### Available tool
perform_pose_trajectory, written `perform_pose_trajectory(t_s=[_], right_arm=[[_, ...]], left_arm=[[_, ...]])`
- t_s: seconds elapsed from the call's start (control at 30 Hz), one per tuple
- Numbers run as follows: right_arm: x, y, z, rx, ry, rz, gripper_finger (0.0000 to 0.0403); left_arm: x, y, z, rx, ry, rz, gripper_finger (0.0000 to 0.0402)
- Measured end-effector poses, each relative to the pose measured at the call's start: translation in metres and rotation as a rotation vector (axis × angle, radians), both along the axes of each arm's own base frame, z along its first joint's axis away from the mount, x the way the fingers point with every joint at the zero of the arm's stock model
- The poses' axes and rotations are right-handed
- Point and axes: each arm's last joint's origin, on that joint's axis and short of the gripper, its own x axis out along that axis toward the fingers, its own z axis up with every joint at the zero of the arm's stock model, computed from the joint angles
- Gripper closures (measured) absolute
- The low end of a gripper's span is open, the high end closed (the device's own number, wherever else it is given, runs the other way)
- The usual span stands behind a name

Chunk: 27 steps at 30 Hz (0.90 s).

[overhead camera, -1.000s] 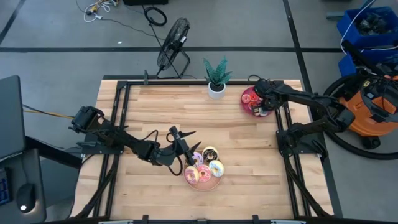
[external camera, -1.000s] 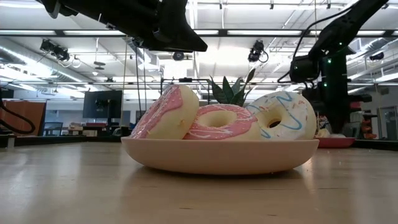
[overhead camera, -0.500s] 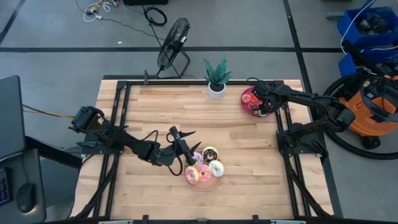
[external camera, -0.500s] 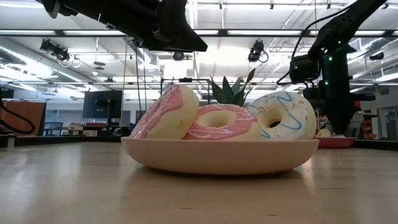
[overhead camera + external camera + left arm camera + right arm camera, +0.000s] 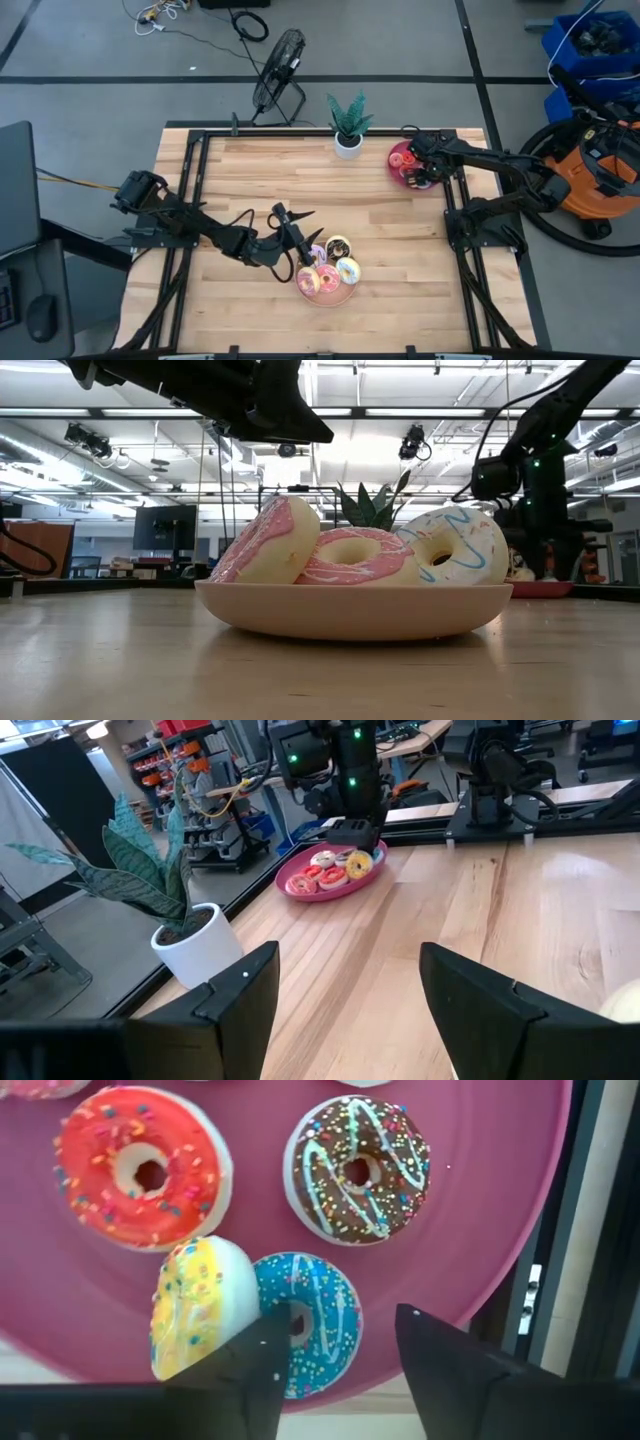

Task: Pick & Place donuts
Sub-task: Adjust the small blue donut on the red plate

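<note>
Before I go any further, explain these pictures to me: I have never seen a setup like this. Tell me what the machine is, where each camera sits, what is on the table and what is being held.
This is a robot with two dark arms working at a wooden table. One picture looks straight down on it, one looks level across the tabletop, and one comes from a camera on each wrist.

The left hand hovers open beside a pale pink plate of large donuts near the front edge, holding nothing. The low view shows that plate close up.

The right hand hangs over a dark red plate at the far right corner. Its wrist view looks down on small donuts: a red one, a chocolate one, a yellow one and a blue one. Its fingers are open above the blue one, gripping nothing.

A potted plant stands at the far edge.
</note>
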Motion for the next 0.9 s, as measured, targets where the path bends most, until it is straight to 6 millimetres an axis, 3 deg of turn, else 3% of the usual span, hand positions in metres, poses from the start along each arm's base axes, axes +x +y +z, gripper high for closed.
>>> perform_pose_trajectory(t_s=[0.17,0.43,0.73,0.9], right_arm=[[-0.004,-0.002,-0.002,0.016,-0.001,0.000,0.0259],[-0.004,-0.003,-0.002,0.009,-0.003,0.039,0.0385],[0.000,-0.009,0.022,-0.045,0.115,0.056,0.0392],[0.000,-0.006,0.020,-0.038,0.121,0.058,0.0397]], left_arm=[[0.000,0.000,0.000,0.000,0.000,0.000,0.0154],[0.000,0.000,0.000,0.000,0.000,0.000,0.0154],[0.000,0.000,0.000,0.000,0.000,0.000,0.0154],[0.000,0.000,-0.001,0.003,0.008,0.000,0.0154]])
